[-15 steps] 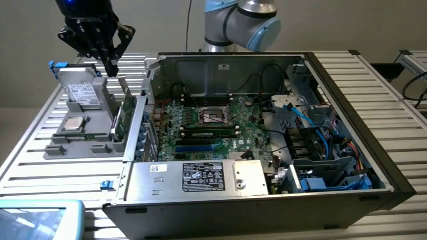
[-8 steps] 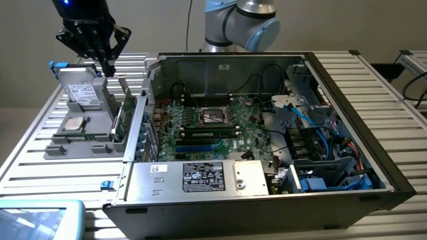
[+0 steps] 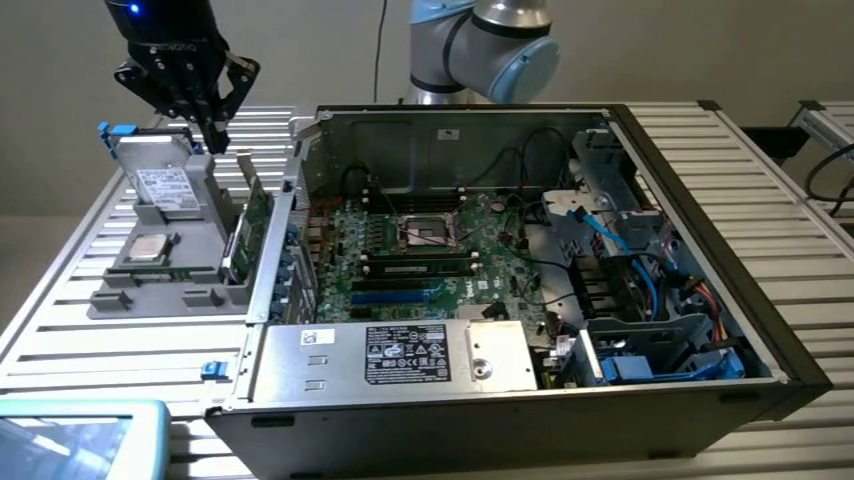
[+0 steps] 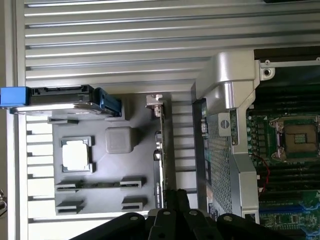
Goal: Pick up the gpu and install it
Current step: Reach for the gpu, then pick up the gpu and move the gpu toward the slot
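Observation:
The gpu [image 3: 248, 228] stands on its edge in a slot of the grey holder tray [image 3: 160, 290], just outside the open computer case [image 3: 694, 250]. Its green board faces the case wall. My gripper [image 3: 214, 138] hangs above the card, apart from it, fingers shut and holding nothing. In the wrist view the gpu [image 4: 159, 150] appears as a thin edge-on strip with its silver bracket end, and my gripper [image 4: 175, 199] sits over one end of that strip.
The tray also holds a hard drive [image 3: 166, 185] with blue tabs and a processor chip [image 3: 147, 248]. Inside the case lie the motherboard [image 3: 414, 250], cables [image 3: 627, 260] and a power supply [image 3: 400, 355]. A slatted metal table [image 3: 80, 330] surrounds everything.

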Action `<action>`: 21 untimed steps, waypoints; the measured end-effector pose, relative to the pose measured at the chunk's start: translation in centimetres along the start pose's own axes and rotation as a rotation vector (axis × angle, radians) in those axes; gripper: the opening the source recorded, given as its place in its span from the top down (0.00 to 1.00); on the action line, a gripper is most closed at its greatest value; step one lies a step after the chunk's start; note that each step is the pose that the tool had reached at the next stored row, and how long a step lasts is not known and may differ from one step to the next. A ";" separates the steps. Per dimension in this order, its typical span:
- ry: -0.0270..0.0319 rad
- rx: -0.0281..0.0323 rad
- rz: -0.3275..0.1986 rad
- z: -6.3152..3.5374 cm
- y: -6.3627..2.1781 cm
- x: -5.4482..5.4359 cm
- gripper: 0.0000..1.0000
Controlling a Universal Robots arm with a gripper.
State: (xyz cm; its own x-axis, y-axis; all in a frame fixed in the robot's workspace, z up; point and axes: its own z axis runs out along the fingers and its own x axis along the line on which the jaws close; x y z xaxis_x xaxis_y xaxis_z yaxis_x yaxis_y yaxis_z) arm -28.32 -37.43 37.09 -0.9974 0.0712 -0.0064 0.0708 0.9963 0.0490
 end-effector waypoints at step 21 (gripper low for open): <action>0.0016 0.0001 0.000 0.36 0.16 0.4 0.63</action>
State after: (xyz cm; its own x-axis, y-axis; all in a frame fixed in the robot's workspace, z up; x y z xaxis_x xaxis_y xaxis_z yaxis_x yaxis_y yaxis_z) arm -28.68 -37.24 36.74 -0.9974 0.0713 -0.0049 0.0709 0.9963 0.0489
